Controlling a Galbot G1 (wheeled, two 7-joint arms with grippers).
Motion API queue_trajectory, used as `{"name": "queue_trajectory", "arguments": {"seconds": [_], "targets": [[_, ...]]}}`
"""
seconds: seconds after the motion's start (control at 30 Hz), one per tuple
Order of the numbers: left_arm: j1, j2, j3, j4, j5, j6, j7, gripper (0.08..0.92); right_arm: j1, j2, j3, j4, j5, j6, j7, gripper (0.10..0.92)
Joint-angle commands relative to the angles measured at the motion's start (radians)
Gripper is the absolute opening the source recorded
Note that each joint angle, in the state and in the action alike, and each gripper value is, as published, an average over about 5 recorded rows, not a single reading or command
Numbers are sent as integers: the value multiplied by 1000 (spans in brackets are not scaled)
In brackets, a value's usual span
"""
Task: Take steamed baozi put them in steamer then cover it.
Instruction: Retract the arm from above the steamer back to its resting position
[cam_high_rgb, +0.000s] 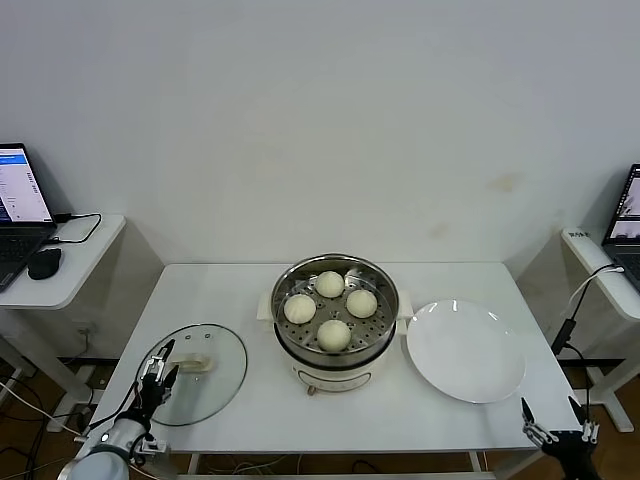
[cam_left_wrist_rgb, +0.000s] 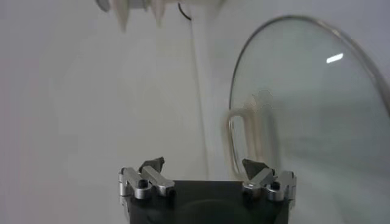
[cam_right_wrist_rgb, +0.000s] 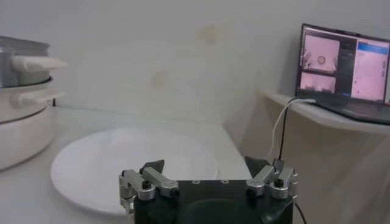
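On the white table (cam_high_rgb: 250, 400) the steamer (cam_high_rgb: 335, 350) holds all four steamed baozi (cam_high_rgb: 333, 334), uncovered. The cover (cam_high_rgb: 215, 380) lies flat to its left, handle just ahead of the left gripper (cam_high_rgb: 158, 372), whose jaws gape wide, empty. The right gripper (cam_high_rgb: 556, 432), equally wide and empty, hangs beside the white plate (cam_high_rgb: 465, 350).

Left gripper (cam_high_rgb: 158, 368): black fingers w/ silver metal links, black cables along wrist, white arm shell. Right gripper (cam_high_rgb: 556, 417): same build, black body, silver knuckle brackets w/ black screws, dark pointed fingertips (cam_right_wrist_rgb: 153, 167).
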Motion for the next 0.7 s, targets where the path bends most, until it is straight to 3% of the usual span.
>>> {"name": "queue_trajectory", "arguments": {"seconds": [0.03,0.57,0.7], "targets": [[-113,-2,17,77,33,-7,6,823,-9,13,6,-8,-20,3,-1,823],[-171,-33,42,167,-37,-53,-13,823,-6,19,-12,-34,-45,8,-5,823],[-169,-36,41,175,-57,-59,-18,770,-4,20,-19,-37,-49,8,-6,823]]}}
